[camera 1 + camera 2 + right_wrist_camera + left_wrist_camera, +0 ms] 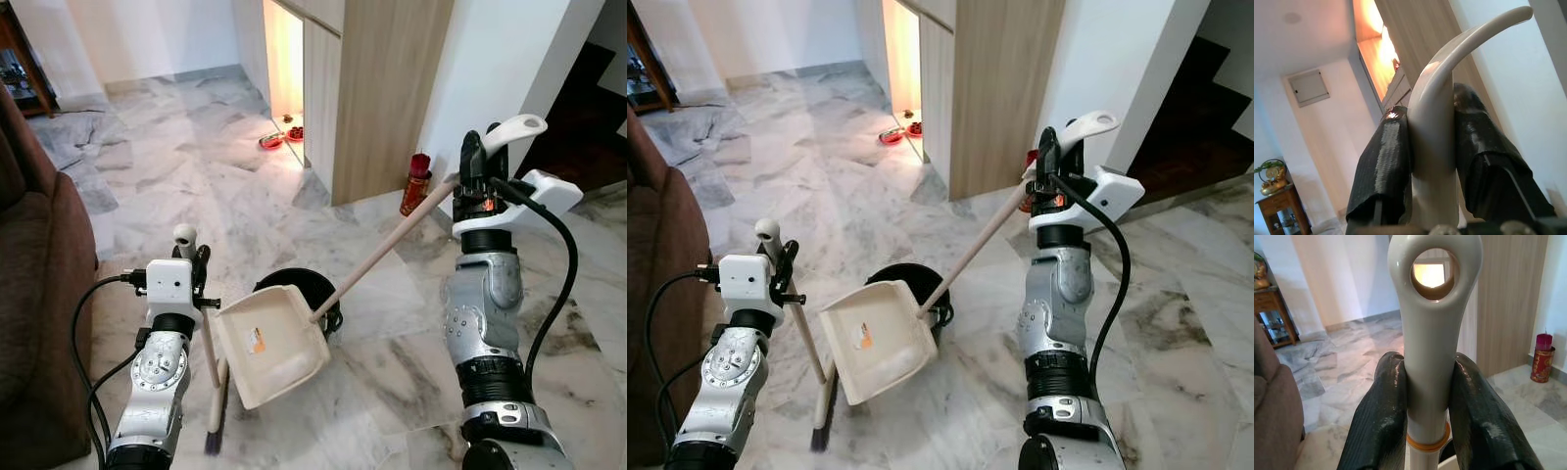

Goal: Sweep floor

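Cream plastic dustpan point(269, 345) hangs tilted just in front of the black bin point(306, 291); an orange-and-white patch is visible inside the pan. Right gripper point(1432, 147) clamps its curved handle point(512, 130). Left gripper point(1430, 396) clamps the broom point(209, 362), which stands beside the dustpan.

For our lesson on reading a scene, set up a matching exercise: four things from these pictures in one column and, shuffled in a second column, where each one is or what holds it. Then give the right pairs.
Column one:
1. broom
2. dustpan
3. red canister
4. brown sofa

Column two:
A. on the floor beside the wooden cabinet
B. handle clamped in the right gripper
C. at the robot's far left
D. handle clamped in the left gripper

Pairs: 1-D, 2-B, 3-A, 4-C
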Robot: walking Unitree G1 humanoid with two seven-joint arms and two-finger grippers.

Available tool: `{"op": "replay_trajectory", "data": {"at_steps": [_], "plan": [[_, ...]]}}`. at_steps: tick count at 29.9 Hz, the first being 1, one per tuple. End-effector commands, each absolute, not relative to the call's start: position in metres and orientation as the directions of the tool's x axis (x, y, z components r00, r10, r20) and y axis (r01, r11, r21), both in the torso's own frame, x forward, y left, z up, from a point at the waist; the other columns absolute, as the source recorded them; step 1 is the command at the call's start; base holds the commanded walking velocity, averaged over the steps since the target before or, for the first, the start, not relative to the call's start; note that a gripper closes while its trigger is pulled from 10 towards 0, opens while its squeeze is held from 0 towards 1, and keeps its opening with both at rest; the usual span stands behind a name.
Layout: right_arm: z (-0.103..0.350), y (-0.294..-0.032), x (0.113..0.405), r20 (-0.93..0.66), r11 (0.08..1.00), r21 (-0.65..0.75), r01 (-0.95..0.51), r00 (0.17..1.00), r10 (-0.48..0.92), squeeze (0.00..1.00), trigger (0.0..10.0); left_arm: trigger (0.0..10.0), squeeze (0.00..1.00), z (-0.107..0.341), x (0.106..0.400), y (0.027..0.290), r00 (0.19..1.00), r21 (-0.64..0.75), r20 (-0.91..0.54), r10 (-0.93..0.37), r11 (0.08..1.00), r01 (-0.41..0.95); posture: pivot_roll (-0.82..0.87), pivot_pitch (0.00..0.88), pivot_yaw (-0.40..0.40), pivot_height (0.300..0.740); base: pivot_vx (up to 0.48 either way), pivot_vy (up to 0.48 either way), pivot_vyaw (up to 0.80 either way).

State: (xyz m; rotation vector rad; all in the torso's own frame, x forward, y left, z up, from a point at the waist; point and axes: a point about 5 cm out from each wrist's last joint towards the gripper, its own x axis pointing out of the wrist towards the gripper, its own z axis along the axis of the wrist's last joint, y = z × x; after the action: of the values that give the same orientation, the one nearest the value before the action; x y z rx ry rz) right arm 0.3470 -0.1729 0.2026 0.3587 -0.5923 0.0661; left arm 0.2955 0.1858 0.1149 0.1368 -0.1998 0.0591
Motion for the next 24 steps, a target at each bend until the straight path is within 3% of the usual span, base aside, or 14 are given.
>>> {"op": "replay_trajectory", "data": {"at_steps": [1,24], "plan": [[0.2189,-0.1715,0.3474,0.616,0.937,0.297,-0.182,0.787,-0.042,0.00,10.0,10.0,0.00,0.1252,0.2983,0.1849,0.969,0.151,0.246,0.034,0.986,-0.073,0.02,0.000,0.034,0.740,0.304,0.000,0.00],[0.2195,-0.1646,0.3449,0.633,0.933,0.278,-0.228,0.774,0.000,0.00,10.0,10.0,0.00,0.1255,0.2978,0.1842,0.968,0.153,0.250,0.038,0.985,-0.078,0.03,0.000,0.032,0.740,0.311,0.000,0.00]]}}
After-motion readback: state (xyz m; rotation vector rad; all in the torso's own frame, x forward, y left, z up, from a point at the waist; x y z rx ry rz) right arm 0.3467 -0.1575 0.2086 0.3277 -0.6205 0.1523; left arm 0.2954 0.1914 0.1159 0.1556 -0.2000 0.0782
